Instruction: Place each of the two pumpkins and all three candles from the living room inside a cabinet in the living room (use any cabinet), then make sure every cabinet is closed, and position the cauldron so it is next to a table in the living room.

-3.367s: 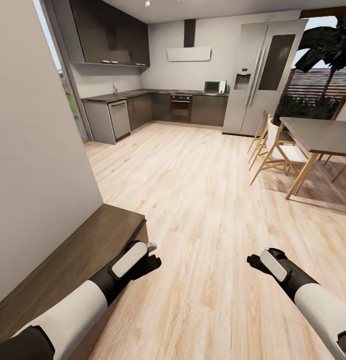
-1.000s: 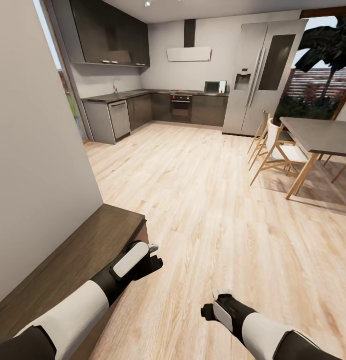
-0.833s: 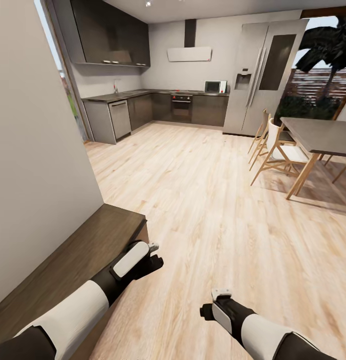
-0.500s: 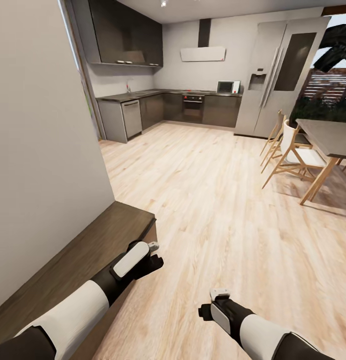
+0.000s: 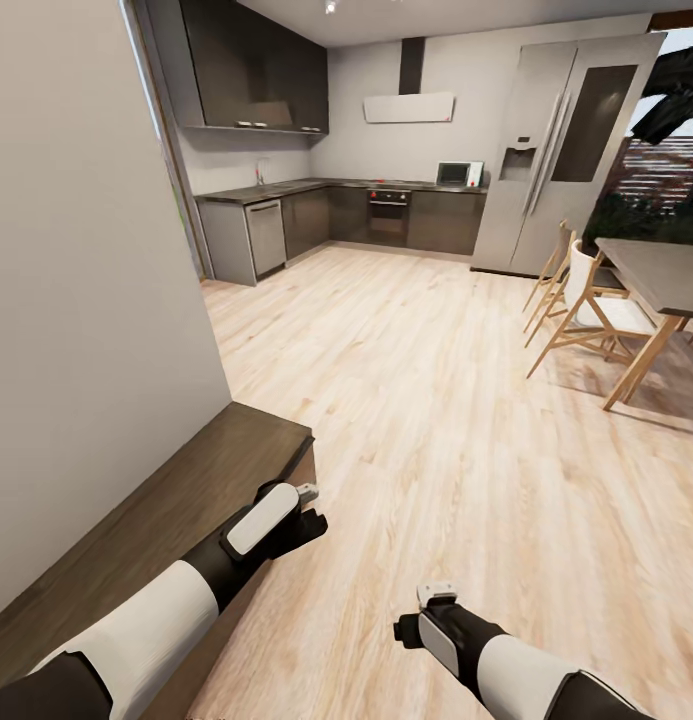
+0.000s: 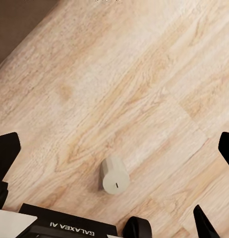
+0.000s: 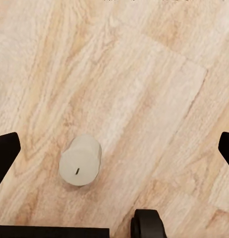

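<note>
The robot has two round arms. Each arm is white in the middle and black near the shoulder. The left gripper [image 5: 308, 505] is black with a long white plate on top and a small grey tip. The right gripper [image 5: 426, 610] is black too, with a white plate (a bit shorter looking). In the left wrist view, a black bar [image 6: 65, 227] carries white letters reading GALAXEA AI, upside down.

A tall steel fridge [image 5: 571, 150] stands at the far wall. Left of the fridge runs a dark grey counter [image 5: 316, 190] with a microwave [image 5: 459, 174] and an oven [image 5: 389, 215], a white hood [image 5: 408, 107] above. Right of the fridge, wooden chairs [image 5: 586, 310] sit beside a grey dining table [image 5: 661, 275]. Light plank floor [image 5: 436, 420] spreads before the fridge.
</note>
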You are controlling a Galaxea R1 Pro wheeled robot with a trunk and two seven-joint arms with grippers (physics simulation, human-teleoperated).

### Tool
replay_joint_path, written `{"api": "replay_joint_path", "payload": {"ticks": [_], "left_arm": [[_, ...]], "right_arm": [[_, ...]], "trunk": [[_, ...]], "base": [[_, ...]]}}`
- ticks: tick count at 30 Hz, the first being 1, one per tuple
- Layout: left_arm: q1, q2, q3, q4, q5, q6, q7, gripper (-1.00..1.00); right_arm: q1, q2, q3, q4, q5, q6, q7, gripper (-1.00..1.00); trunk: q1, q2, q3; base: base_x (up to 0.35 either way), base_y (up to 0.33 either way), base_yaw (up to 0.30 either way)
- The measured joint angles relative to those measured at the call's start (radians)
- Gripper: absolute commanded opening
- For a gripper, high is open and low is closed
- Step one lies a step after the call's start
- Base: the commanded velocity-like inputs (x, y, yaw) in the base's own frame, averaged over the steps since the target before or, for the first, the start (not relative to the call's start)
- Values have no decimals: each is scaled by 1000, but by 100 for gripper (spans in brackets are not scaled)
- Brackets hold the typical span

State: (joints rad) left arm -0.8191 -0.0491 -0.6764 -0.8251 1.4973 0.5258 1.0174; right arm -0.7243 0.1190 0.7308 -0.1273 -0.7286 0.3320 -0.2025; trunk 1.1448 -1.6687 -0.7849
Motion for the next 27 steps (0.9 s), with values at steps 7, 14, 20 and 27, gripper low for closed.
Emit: {"api": "replay_joint_path", "payload": {"ticks": [7,14,20,27], "left_arm": [[0,0,1,1,0,0,1,100],[0,0,1,1,0,-1,1,100],[0,-1,-1,-1,0,-1,1,100],[0,-1,0,0,6,6,9,100]], "right_arm": [[0,1,0,0,4,-1,0,100],[6,1,0,0,6,-1,0,100],[8,0,1,0,6,-4,1,100],[8,-1,1,0,6,-14,1,100]], "trunk": [[0,0,0],[0,0,0],[0,0,0],[0,0,0]], "base": [[0,0,261],[0,0,127],[0,0,5],[0,0,0]]}}
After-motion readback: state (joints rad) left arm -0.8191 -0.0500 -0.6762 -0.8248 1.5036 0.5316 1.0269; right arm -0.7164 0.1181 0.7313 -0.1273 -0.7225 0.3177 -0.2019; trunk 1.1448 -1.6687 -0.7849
